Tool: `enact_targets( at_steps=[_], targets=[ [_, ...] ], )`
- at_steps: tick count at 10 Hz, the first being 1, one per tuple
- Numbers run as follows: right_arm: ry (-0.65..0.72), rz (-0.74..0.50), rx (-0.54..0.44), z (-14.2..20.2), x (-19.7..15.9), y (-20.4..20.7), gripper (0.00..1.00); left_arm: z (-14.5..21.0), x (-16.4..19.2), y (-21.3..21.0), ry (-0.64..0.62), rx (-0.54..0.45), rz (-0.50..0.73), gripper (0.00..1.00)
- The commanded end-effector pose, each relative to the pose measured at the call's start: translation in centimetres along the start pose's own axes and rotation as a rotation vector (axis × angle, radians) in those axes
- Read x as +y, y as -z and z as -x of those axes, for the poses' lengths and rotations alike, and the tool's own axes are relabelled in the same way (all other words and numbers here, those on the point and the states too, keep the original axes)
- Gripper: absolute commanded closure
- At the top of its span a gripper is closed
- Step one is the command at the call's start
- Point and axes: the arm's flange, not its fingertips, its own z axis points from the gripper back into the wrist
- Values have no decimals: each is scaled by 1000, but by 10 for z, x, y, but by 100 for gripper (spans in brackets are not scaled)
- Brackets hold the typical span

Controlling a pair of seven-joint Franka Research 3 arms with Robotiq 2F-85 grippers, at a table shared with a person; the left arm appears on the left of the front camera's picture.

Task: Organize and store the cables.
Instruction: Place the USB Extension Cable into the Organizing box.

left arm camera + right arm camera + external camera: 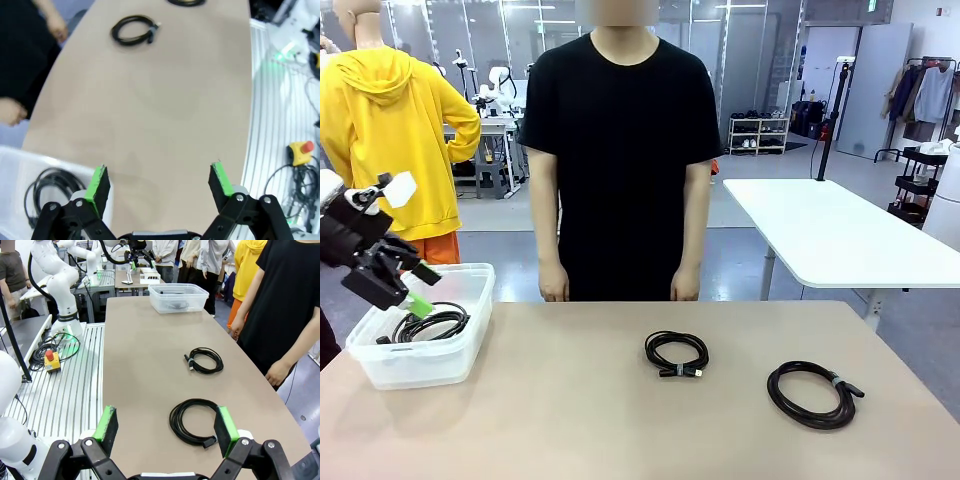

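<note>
A clear bin (410,370) at the counter's (570,420) left end holds one coiled cable (432,322). Its plug ends are hard to make out through the plastic. The left pincer (420,288) hangs over the bin, jaws apart and empty. The right pincer (165,412), also spread and empty, faces the thicker banded coil (192,422). A thin coil (205,360) lies beyond it, and both are loose on the counter.

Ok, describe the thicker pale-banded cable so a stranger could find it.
On the tan table two coiled cables lie loose. Take the right-hand cable. It is larger and thicker, with a pale band like the smaller middle cable's.
</note>
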Motion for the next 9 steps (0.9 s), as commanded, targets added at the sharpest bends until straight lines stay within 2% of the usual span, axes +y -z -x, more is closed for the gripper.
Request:
enact_targets(
  at_steps=[1, 2, 4, 5, 7, 9],
  targets=[
    [-49, -6, 34, -8, 11, 10, 1, -42, 2, 12, 137, 21, 84, 0],
    [0, 0, 0, 0, 0, 0, 1, -69, -2, 30, 179, 50, 116, 0],
    [0, 0, 0, 0, 0, 0, 1, -119, -4, 73, 207, 88, 150, 0],
    [0, 0, 0, 0, 0, 0, 1, -138, -6, 98, 215, 146, 125, 0],
    [0, 0, 0, 0, 0, 0, 1, -169, -11, 152, 250, 186, 183, 0],
    [0, 0, 0, 0, 0, 0, 1, -196, -16, 191, 254, 244, 171, 0]
  ],
)
